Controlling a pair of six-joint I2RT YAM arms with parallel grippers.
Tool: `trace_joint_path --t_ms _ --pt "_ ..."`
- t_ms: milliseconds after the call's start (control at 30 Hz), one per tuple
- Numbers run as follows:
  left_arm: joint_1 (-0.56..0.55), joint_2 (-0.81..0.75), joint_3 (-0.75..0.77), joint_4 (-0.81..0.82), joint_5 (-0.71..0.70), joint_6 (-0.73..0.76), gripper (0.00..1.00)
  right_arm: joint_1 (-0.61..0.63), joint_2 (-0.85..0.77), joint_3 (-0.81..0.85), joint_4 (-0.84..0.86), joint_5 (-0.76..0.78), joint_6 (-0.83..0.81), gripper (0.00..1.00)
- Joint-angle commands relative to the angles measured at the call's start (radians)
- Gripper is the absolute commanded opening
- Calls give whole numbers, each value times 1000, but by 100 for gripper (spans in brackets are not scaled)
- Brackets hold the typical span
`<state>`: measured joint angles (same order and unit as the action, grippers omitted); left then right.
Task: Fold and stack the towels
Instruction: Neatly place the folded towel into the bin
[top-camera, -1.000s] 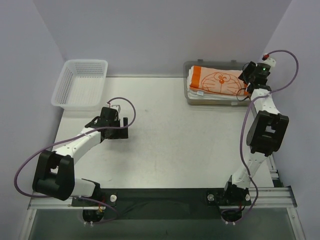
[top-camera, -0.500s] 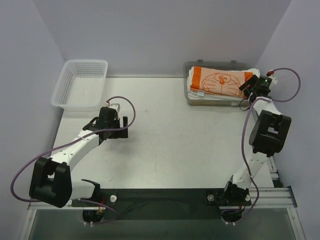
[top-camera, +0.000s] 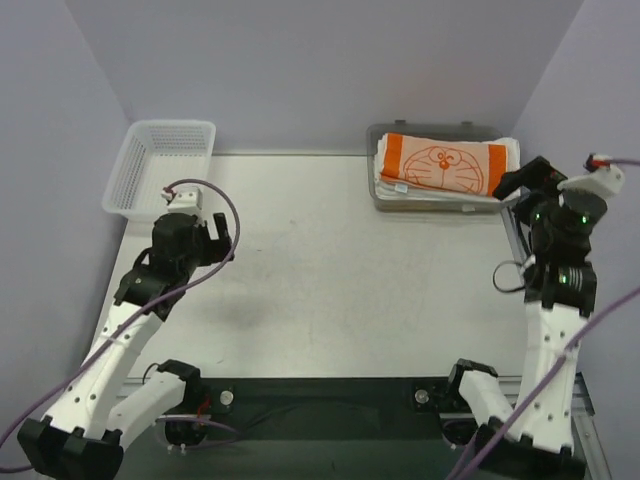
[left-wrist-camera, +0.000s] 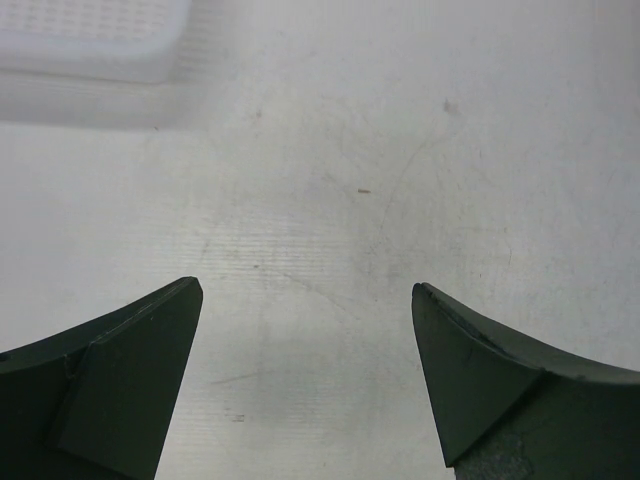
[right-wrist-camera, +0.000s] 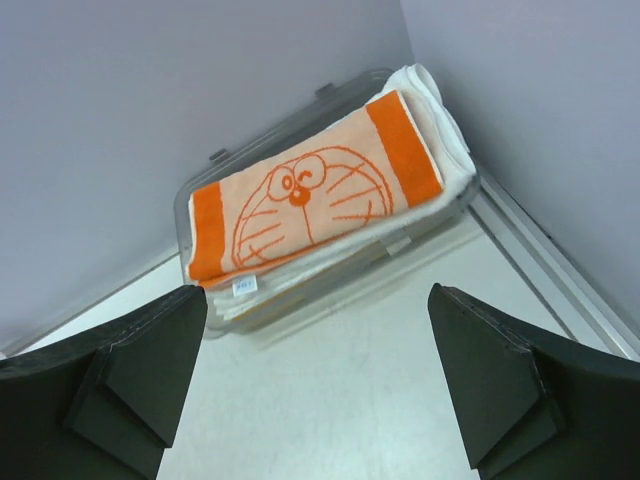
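Right wrist view shows our right hand (right-wrist-camera: 318, 300) spread and empty, the cat-face towel (right-wrist-camera: 310, 200) stacked ahead; we'd pull straight back, snagging nothing.

The top camera is looking down from high behind, covering the whole table (top-camera: 350, 280); the left wrist camera is hanging close over tabletop near the basket (left-wrist-camera: 90, 38); the right wrist one is facing the towels (right-wrist-camera: 310, 205) and tray (right-wrist-camera: 290, 115), shared with the top view.
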<state>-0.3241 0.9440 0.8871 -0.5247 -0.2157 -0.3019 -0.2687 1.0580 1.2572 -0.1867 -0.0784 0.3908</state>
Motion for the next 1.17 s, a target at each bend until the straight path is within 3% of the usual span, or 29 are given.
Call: trace_joint_path --t_ms 0,100,167,467,633,1133 --pt "-7 -127 91 -116 -152 -5 97 -6 -243 -120 -265 49 -13 100" --pt "-9 -238 110 -179 -229 -28 97 12 -484 -260 -310 72 14 100" --pt "-10 -301 105 -202 -254 -39 97 109 -615 -304 -330 144 28 100" --pt "-29 -652 -180 -150 -337 -118 97 247 -1035 -614 -372 221 -73 100" --pt "-29 -792 -274 -84 -326 -131 97 256 -1044 -640 -367 209 -105 100" --pt "-18 -827 -320 -74 -338 -160 97 263 -1035 -636 -372 204 -110 100"
